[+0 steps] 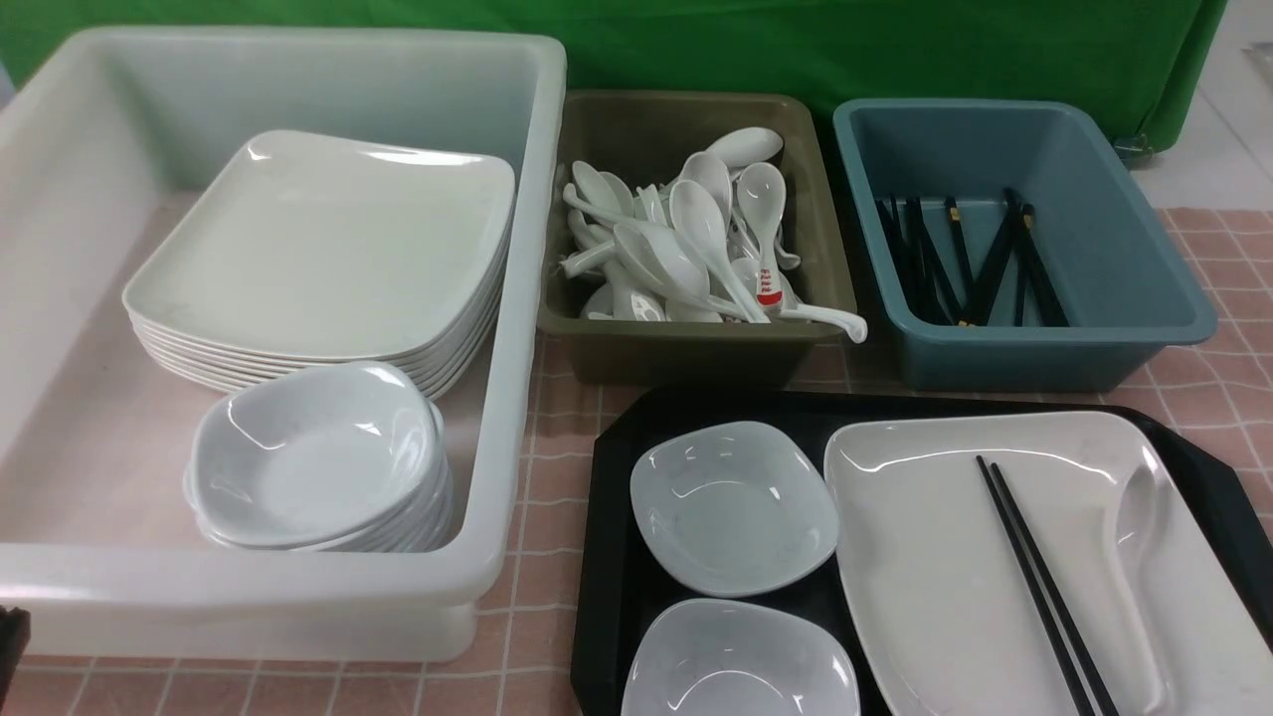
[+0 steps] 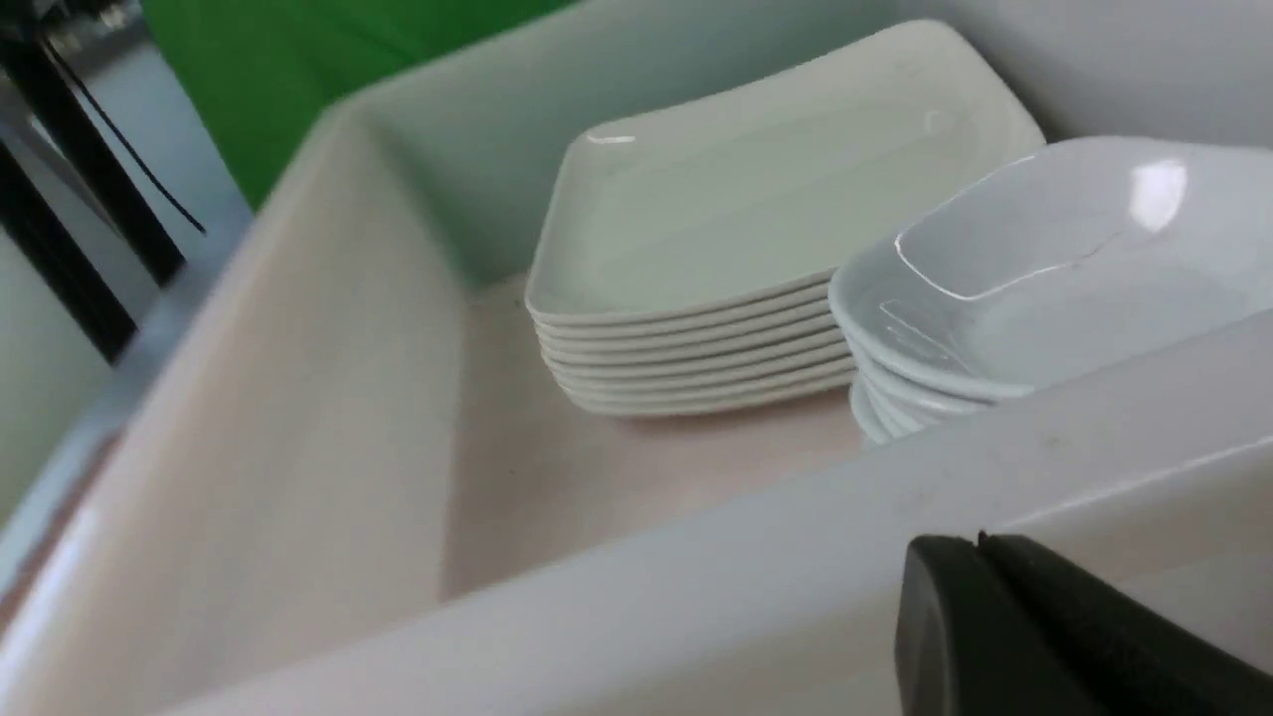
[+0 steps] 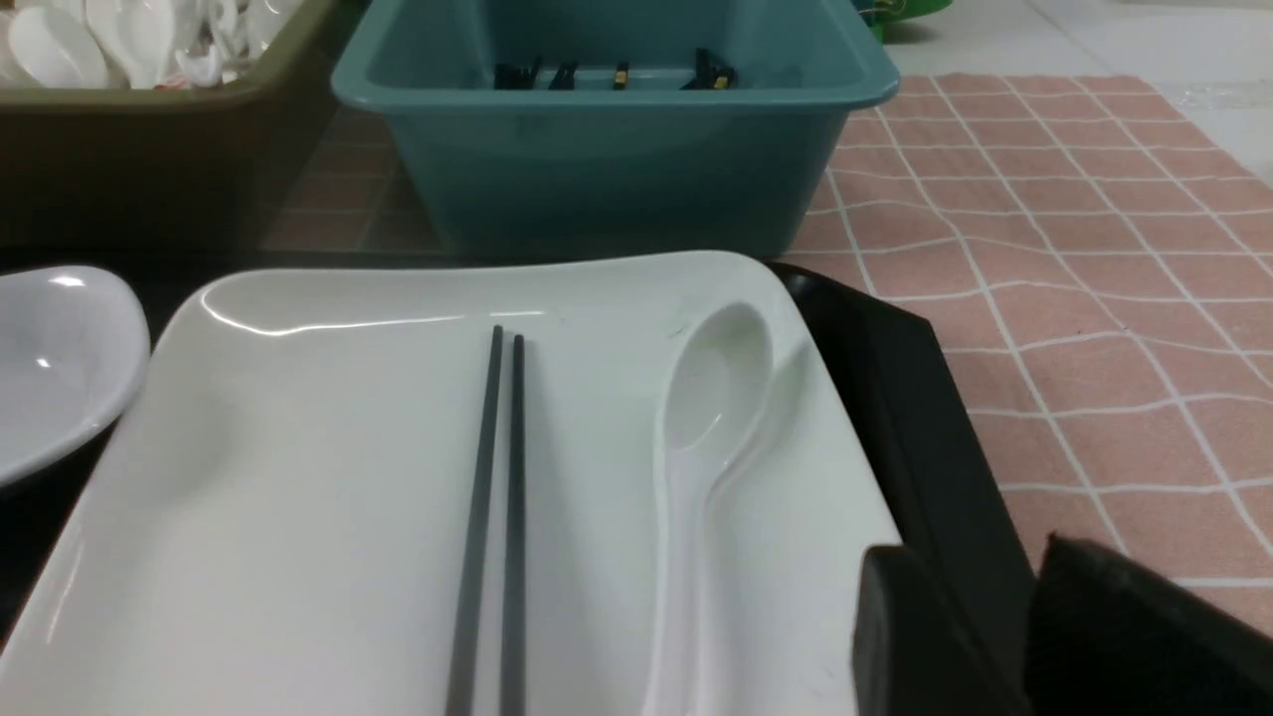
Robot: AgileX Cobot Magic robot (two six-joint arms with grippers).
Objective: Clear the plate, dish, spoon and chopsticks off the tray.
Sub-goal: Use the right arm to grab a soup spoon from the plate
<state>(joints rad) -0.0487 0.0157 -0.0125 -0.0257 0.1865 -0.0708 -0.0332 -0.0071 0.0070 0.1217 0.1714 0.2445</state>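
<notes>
Lengthwise on plate (image 1: 925, 567), chopsticks (image 1: 1039, 587) and spoon (image 1: 1142, 517) parallel, front-to-back; left gripper (image 2: 980, 545) clenched, right gripper (image 3: 970, 572) parted, empty.

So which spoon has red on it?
The spoon at the near edge of the olive bin: red marks on its handle. Every other spoon is plain white.

Glossy, smooth white plate (image 1: 945, 557) and spoon (image 1: 1137, 517) (ceramic or plastic, cannot tell); matt black chopsticks (image 1: 1039, 587); black plastic tray (image 1: 617, 617); pink checked cloth (image 1: 1223, 388) underneath.
</notes>
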